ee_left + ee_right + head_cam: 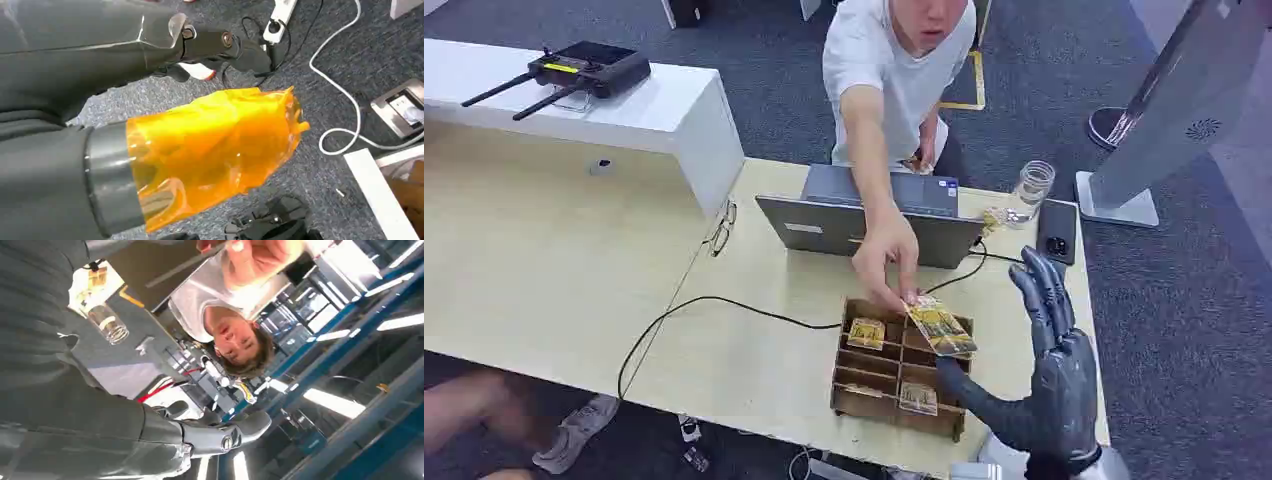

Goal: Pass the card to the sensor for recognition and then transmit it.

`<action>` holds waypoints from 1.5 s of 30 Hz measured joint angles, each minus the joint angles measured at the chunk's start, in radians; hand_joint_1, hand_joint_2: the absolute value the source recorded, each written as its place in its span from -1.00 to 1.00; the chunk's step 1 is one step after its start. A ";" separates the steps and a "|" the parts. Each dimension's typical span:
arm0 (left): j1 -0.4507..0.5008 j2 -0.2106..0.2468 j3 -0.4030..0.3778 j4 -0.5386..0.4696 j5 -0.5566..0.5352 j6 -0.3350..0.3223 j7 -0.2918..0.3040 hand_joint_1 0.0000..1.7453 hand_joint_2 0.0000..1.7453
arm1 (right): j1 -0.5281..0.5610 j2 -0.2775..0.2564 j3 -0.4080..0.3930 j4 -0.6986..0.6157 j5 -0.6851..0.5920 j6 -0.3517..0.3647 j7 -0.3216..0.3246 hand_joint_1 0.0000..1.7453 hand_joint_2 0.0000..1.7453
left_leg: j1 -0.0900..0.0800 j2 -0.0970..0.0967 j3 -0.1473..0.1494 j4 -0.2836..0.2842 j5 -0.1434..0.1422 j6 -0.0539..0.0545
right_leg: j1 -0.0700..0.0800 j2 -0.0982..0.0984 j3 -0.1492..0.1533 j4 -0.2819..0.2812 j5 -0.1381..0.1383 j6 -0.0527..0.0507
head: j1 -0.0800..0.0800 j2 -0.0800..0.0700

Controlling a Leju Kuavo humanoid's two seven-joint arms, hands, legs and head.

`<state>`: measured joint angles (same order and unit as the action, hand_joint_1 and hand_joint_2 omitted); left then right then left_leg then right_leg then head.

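A yellow patterned card (940, 327) hangs tilted over a wooden compartment box (852, 396) on the table; a person's hand (886, 250) pinches its upper end. My right hand (1049, 365) stands just right of the box, fingers spread upward and thumb pointing at the card's lower end, apart from it. In the right wrist view its thumb (225, 432) juts out with nothing against it. Three more cards (866, 332) (918, 398) lie in the box. My left hand (200, 150) hangs over the floor, fingers wrapped in orange film, thumb (225, 42) apart, holding nothing.
A grey laptop-like device (864, 225) stands behind the box, a black cable (724, 300) running from it. A glass jar (1032, 185) and a black phone (1056, 232) sit at the table's far right. Glasses (721, 230) lie left; a remote controller is on the white counter.
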<state>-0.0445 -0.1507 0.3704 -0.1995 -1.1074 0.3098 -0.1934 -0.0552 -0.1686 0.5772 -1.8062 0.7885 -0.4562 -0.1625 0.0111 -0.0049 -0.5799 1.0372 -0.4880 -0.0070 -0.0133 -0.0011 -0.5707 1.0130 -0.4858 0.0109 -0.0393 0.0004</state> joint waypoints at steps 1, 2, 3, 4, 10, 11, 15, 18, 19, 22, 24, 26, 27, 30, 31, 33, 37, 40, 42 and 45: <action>-0.001 0.000 -0.005 0.000 -0.003 -0.003 0.004 -1.00 -1.00 | -0.016 0.003 0.000 0.016 0.006 0.005 0.016 -1.00 1.00 | 0.000 0.000 0.000 0.000 0.000 0.000 | 0.000 0.000 0.000 0.000 0.000 0.000 | 0.000 0.000; -0.003 0.000 -0.010 0.000 -0.008 -0.005 0.005 -1.00 -1.00 | -0.031 0.006 0.000 0.032 0.013 0.007 0.029 -1.00 1.00 | 0.000 0.000 0.000 0.000 0.000 0.000 | 0.000 0.000 0.000 0.000 0.001 -0.001 | 0.000 0.000; -0.004 0.000 -0.013 0.000 -0.011 -0.007 0.006 -1.00 -1.00 | -0.042 0.009 -0.001 0.045 0.021 0.008 0.040 -1.00 1.00 | 0.000 0.000 0.000 0.000 0.000 0.000 | 0.000 0.000 0.000 0.000 0.001 -0.001 | 0.000 0.000; -0.006 0.000 -0.016 0.000 -0.014 -0.008 0.010 -1.00 -1.00 | -0.053 0.011 -0.003 0.062 0.030 0.013 0.052 -1.00 1.00 | 0.000 0.000 0.000 0.000 0.001 0.000 | 0.000 0.000 0.000 0.000 0.001 -0.001 | 0.000 0.000; -0.012 0.000 -0.027 0.000 -0.018 -0.012 0.017 -1.00 -1.00 | -0.086 0.021 -0.006 0.132 0.060 0.014 0.079 -1.00 1.00 | 0.000 -0.001 0.000 0.000 0.000 0.000 | 0.000 0.000 0.000 0.000 0.001 -0.001 | 0.000 0.000; -0.012 0.000 -0.029 0.000 -0.018 -0.012 0.017 -1.00 -1.00 | -0.087 0.023 -0.006 0.136 0.063 0.014 0.081 -1.00 1.00 | 0.000 -0.001 0.000 0.000 0.000 0.000 | 0.000 0.000 0.000 0.000 0.001 -0.001 | 0.000 0.000; -0.012 0.000 -0.034 0.000 -0.018 -0.012 0.017 -1.00 -1.00 | -0.088 0.027 -0.006 0.151 0.076 0.014 0.089 -1.00 1.00 | 0.000 -0.001 0.000 0.000 0.000 0.000 | 0.000 0.000 0.000 0.000 0.000 -0.001 | 0.000 0.000; -0.012 0.000 -0.036 0.000 -0.016 -0.012 0.017 -1.00 -1.00 | -0.088 0.027 -0.006 0.157 0.082 0.014 0.092 -1.00 1.00 | 0.000 0.000 0.000 0.000 0.000 0.000 | 0.000 0.000 0.000 0.000 0.000 -0.001 | 0.000 0.000; -0.012 0.000 -0.036 0.000 -0.016 -0.012 0.017 -1.00 -1.00 | -0.088 0.027 -0.006 0.158 0.082 0.014 0.092 -1.00 1.00 | 0.000 0.000 0.000 0.000 0.000 0.000 | 0.000 0.000 0.000 0.000 0.000 -0.001 | 0.000 0.000; -0.012 0.000 -0.037 0.000 -0.016 -0.012 0.017 -1.00 -1.00 | -0.088 0.027 -0.006 0.159 0.087 0.015 0.096 -1.00 1.00 | 0.000 0.000 0.000 0.000 0.000 0.000 | 0.000 0.000 0.000 0.000 0.001 -0.001 | 0.000 0.000; -0.012 0.000 -0.037 0.000 -0.015 -0.012 0.017 -1.00 -1.00 | -0.088 0.027 -0.006 0.162 0.090 0.015 0.099 -1.00 1.00 | 0.000 0.000 0.000 0.000 0.000 0.000 | 0.000 0.000 0.000 0.000 0.001 -0.001 | 0.000 0.000; -0.012 0.000 -0.037 0.000 -0.015 -0.012 0.017 -1.00 -1.00 | -0.088 0.027 -0.006 0.164 0.090 0.016 0.100 -1.00 1.00 | 0.000 0.000 0.000 0.000 0.000 0.000 | 0.000 0.000 0.000 0.000 0.001 -0.001 | 0.000 0.000; -0.012 0.000 -0.037 0.000 -0.015 -0.012 0.017 -1.00 -1.00 | -0.088 0.027 -0.006 0.164 0.090 0.016 0.100 -1.00 1.00 | 0.000 0.000 0.000 0.000 0.000 0.000 | 0.000 0.000 0.000 0.000 0.001 -0.001 | 0.000 0.000; -0.012 0.000 -0.037 0.000 -0.015 -0.012 0.016 -1.00 -1.00 | -0.088 0.027 -0.006 0.164 0.091 0.017 0.100 -1.00 1.00 | 0.000 0.000 0.000 0.000 0.000 0.000 | 0.000 0.000 0.000 0.000 0.001 -0.001 | 0.000 0.000; -0.012 0.000 -0.037 0.000 -0.015 -0.012 0.016 -1.00 -1.00 | -0.088 0.027 -0.006 0.164 0.091 0.017 0.100 -1.00 1.00 | 0.000 0.000 0.000 0.000 0.000 0.000 | 0.000 0.000 0.000 0.000 0.001 -0.001 | 0.000 0.000; -0.012 0.000 -0.037 0.000 -0.014 -0.012 0.016 -1.00 -1.00 | -0.088 0.027 -0.006 0.164 0.092 0.018 0.100 -0.70 1.00 | 0.000 0.000 0.000 0.000 0.000 0.000 | 0.000 0.000 0.000 0.000 0.001 -0.001 | 0.000 0.000; -0.012 0.000 -0.037 0.000 -0.014 -0.012 0.016 -1.00 -1.00 | -0.088 0.027 -0.006 0.166 0.092 0.021 0.100 0.62 1.00 | 0.000 0.000 0.000 0.000 0.000 0.000 | 0.000 0.000 0.000 0.000 0.001 -0.001 | 0.000 0.000; -0.012 0.000 -0.037 0.000 -0.014 -0.012 0.016 -1.00 -1.00 | -0.088 0.027 -0.006 0.167 0.093 0.021 0.100 0.74 1.00 | 0.000 0.000 0.000 0.000 0.000 0.000 | 0.000 0.000 0.000 0.000 0.001 -0.001 | 0.000 0.000; -0.012 0.000 -0.037 0.000 -0.014 -0.012 0.016 -1.00 -1.00 | -0.088 0.027 -0.006 0.167 0.093 0.022 0.100 0.78 1.00 | 0.000 0.000 0.000 0.000 0.000 0.000 | 0.000 0.000 0.000 0.000 0.001 -0.001 | 0.000 0.000; -0.012 0.000 -0.037 0.000 -0.015 -0.012 0.016 -1.00 -1.00 | -0.088 0.027 -0.006 0.167 0.093 0.024 0.100 0.78 1.00 | 0.000 0.000 0.000 0.000 0.000 0.000 | 0.000 0.000 0.000 0.000 0.001 -0.001 | 0.000 0.000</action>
<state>-0.0562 -0.1507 0.3330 -0.1995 -1.1223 0.2979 -0.1774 -0.1430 -0.1419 0.5707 -1.6388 0.8812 -0.4318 -0.0629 0.0111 -0.0054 -0.5801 1.0373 -0.4879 -0.0070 -0.0133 -0.0013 -0.5709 1.0131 -0.4853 0.0102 -0.0393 0.0004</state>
